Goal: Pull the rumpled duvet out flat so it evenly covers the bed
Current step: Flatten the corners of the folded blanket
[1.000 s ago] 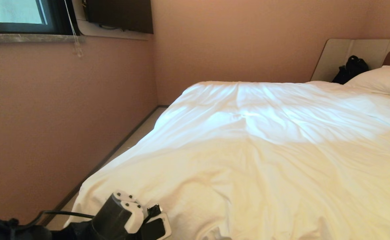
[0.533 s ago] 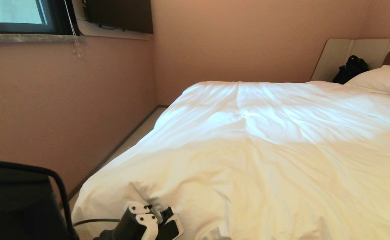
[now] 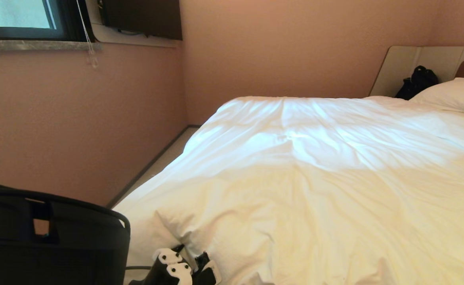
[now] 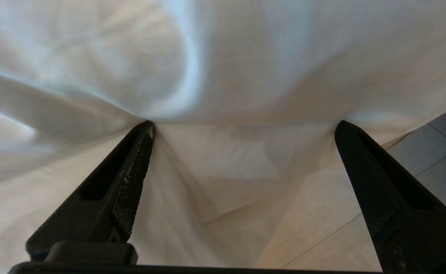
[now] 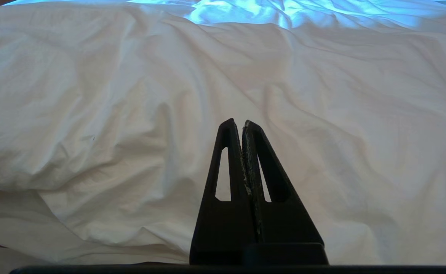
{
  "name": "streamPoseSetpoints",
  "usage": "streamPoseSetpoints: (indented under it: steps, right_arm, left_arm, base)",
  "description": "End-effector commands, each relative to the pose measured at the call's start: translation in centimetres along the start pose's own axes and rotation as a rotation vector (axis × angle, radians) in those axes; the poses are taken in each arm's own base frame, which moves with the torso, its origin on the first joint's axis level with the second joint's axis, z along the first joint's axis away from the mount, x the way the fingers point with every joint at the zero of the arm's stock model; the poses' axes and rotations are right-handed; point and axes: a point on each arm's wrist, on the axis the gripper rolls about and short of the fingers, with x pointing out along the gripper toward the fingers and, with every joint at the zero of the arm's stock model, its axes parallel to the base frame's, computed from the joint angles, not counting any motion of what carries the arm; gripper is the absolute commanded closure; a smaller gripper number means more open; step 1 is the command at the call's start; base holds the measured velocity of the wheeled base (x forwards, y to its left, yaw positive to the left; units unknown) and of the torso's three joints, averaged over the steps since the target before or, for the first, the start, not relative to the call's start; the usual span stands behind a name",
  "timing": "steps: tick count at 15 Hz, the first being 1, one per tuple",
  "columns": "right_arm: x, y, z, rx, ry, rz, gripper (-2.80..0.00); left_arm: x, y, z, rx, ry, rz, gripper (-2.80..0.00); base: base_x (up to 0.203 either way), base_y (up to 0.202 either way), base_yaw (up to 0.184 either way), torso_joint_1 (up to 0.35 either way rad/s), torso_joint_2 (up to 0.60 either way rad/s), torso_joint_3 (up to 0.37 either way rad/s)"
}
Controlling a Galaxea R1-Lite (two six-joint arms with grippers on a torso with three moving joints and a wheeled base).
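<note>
The left gripper [image 4: 244, 125] is down at the near corner of the bed [image 3: 144, 233], jaws spread wide and holding nothing; in the wrist view white cloth fills the space between the fingertips [image 4: 146, 129] and just beyond them, with a strip of floor [image 4: 436, 152] showing past the outer finger. The duvet [image 3: 319, 186] lies across nearly the whole mattress, reaching up toward the pillow [image 3: 453, 97] by the headboard [image 3: 422, 63]. So most of the spreading looks done. What's left, I'd say, is right in front of those open jaws: a puffy folded lump at the corner, bunched rather than hanging flat, plus long creases running across the middle. The right gripper [image 5: 243, 123] is clenched tight on nothing, pointing out over the duvet's top, which lies in soft wrinkles ahead of its tips. My guess: that corner needs one more pinch and tug outward before this bed counts as evenly covered.
</note>
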Motion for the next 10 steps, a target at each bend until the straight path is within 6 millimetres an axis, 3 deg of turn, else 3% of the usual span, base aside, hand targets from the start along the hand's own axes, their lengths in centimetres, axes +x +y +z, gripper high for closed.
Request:
streamPoseSetpoints:
  steps: [1,2,10]
  right_arm:
    - [0.01,0.0,0.0,0.0,0.001,0.0,0.0]
    - [0.01,0.0,0.0,0.0,0.001,0.0,0.0]
    - [0.01,0.0,0.0,0.0,0.001,0.0,0.0]
  left_arm:
    - [0.11,-0.11,-0.07,0.004,0.004,0.0,-2.8]
    - [0.15,-0.13,-0.06,0.004,0.004,0.0,0.0]
    - [-0.28,0.43,0.1,-0.017,-0.024,0.028,0.0]
  base:
    - [0.0,0.0,0.0,0.0,0.0,0.0]
    - [0.0,0.0,0.0,0.0,0.0,0.0]
    - [0.0,0.0,0.0,0.0,0.0,0.0]
